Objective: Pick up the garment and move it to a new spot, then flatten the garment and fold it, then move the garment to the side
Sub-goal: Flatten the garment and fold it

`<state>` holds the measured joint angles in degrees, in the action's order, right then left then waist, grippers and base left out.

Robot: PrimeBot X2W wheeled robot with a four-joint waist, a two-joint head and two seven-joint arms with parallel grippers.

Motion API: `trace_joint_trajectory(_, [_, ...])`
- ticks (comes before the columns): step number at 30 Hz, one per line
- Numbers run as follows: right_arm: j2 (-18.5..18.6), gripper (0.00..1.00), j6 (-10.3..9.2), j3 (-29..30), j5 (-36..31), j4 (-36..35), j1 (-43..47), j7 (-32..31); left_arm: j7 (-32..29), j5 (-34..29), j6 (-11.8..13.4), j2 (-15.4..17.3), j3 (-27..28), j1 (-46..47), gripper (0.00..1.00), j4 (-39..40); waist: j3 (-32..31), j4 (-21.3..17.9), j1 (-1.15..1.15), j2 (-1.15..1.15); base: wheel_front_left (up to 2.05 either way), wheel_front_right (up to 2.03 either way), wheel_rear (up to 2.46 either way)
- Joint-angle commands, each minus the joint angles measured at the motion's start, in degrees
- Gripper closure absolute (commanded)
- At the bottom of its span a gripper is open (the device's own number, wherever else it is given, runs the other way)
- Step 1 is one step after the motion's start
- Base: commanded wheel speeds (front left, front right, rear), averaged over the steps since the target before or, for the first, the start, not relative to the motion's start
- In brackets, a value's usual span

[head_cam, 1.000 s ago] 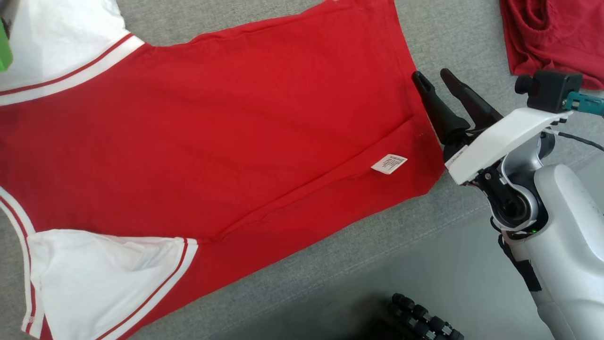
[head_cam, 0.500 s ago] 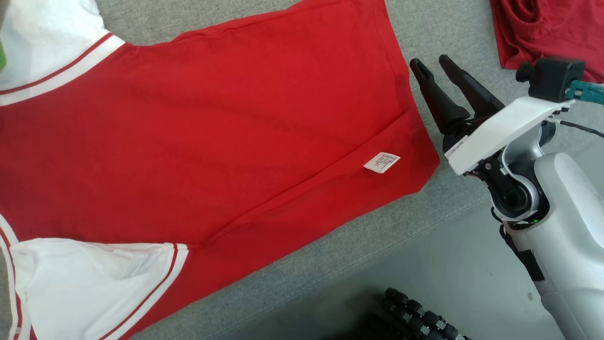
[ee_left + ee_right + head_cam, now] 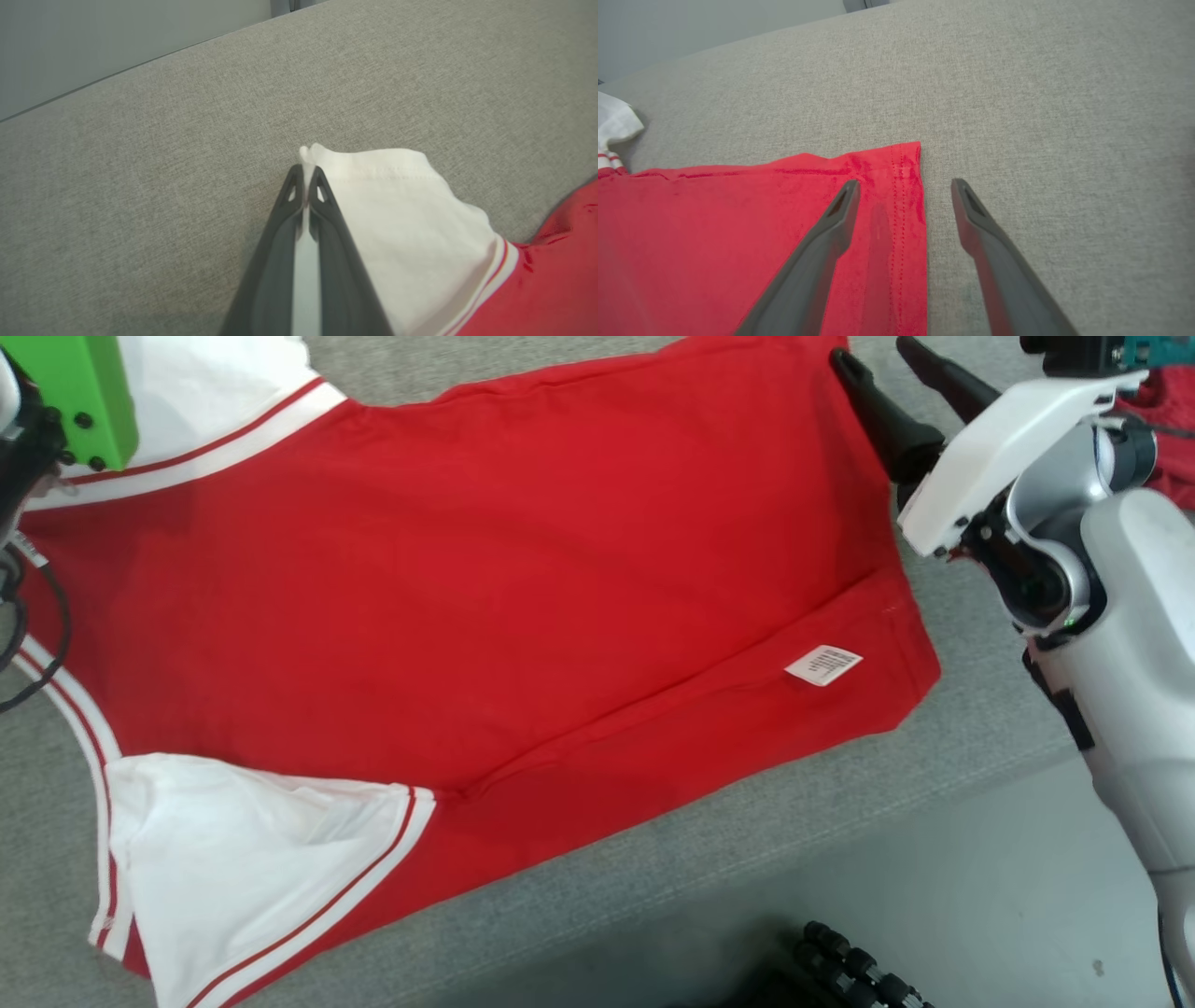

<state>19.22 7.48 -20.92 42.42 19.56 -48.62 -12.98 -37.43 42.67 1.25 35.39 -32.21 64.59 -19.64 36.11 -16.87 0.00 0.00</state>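
Observation:
The garment point(image 3: 485, 579) is a red T-shirt with white, red-striped sleeves, lying spread flat on the grey fabric surface point(image 3: 653, 887). My left gripper point(image 3: 306, 175) is shut on the tip of the far white sleeve point(image 3: 397, 210); its green wrist mount point(image 3: 75, 392) shows at the upper left of the head view. My right gripper point(image 3: 906, 184) is open at the far hem corner point(image 3: 903, 158), one finger over the red cloth and the other over the bare surface. In the head view the right gripper point(image 3: 878, 353) sits at the shirt's top right edge. A white label point(image 3: 823, 665) lies near the hem.
A second, darker red cloth point(image 3: 1167, 439) lies at the far right behind my right arm. The surface's front edge runs diagonally at lower right, with pale floor point(image 3: 934, 896) beyond. A black ribbed part point(image 3: 859, 971) shows at the bottom. A dark cable point(image 3: 28, 616) hangs at the left.
The head camera has shifted. My left gripper closed on the white sleeve tip. My right gripper moved along the hem toward the far corner, staying open.

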Motion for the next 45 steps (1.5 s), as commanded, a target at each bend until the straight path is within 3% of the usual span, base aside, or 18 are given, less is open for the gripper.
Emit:
trace_joint_trajectory(1, [0.38, 0.0, 0.0, -0.29, -0.5, 2.16, -2.18, -0.5, 0.81, -0.02, -0.18, -0.62, -0.11, 0.94, 1.0, 0.71, -0.11, 2.21, 0.0, 0.0, 0.0, 0.0, 0.0])
trace_joint_trajectory(12, [0.9, 0.0, 0.0, -4.25, -0.15, 16.24, -11.24, -2.52, 3.32, 1.36, -0.65, -3.16, -0.45, -0.84, 1.0, 2.75, -0.45, 7.02, 0.0, 0.0, 0.0, 0.0, 0.0])
trace_joint_trajectory(14, [1.2, 0.53, 0.0, -5.39, -0.34, 17.42, -11.84, -2.45, 3.78, 1.67, -0.72, -3.42, -0.47, -1.02, 1.0, 2.65, -0.72, 7.36, 0.0, 0.0, 0.0, 0.0, 0.0])
trace_joint_trajectory(17, [1.68, 0.84, 0.0, -6.87, -0.54, 18.92, -12.8, -1.91, 4.33, 2.03, -0.93, -3.82, -0.37, -1.36, 1.0, 2.38, -1.17, 7.66, 0.0, 0.0, 0.0, 0.0, 0.0])
trace_joint_trajectory(18, [1.74, 1.0, 0.0, -7.27, -0.41, 19.35, -12.99, -1.73, 4.4, 2.29, -1.1, -3.94, -0.37, -1.43, 1.0, 2.32, -1.33, 7.72, 0.0, 0.0, 0.0, 0.0, 0.0])
trace_joint_trajectory(27, [2.29, 1.0, -0.02, -9.35, -0.99, 22.7, -14.43, 2.3, 6.44, 3.63, -2.13, -4.42, 0.28, -2.66, 1.0, 2.78, -3.78, 8.45, 0.0, 0.0, 0.0, 0.0, 0.0])
trace_joint_trajectory(34, [2.4, 1.0, -0.01, -10.94, 0.41, 23.46, -11.66, 9.16, 9.82, 7.04, -2.3, -2.49, 2.71, -9.51, 1.0, 10.26, -7.6, 9.77, 0.0, 0.0, 0.0, 0.0, 0.0])
trace_joint_trajectory(39, [5.0, 1.0, -0.01, -13.17, 3.49, 19.8, -6.98, 13.45, 13.09, 9.72, 0.68, -0.01, 5.41, -19.99, 1.0, 21.59, -11.01, 11.29, 0.0, 0.0, 0.0, 0.0, 0.0])
trace_joint_trajectory(45, [9.77, 1.0, -0.01, -14.82, 6.61, 13.13, 0.65, 17.89, 17.03, 11.22, 6.51, 2.88, 7.92, -35.52, 1.0, 36.17, -14.89, 12.77, 0.0, 0.0, 0.0, 0.0, 0.0])
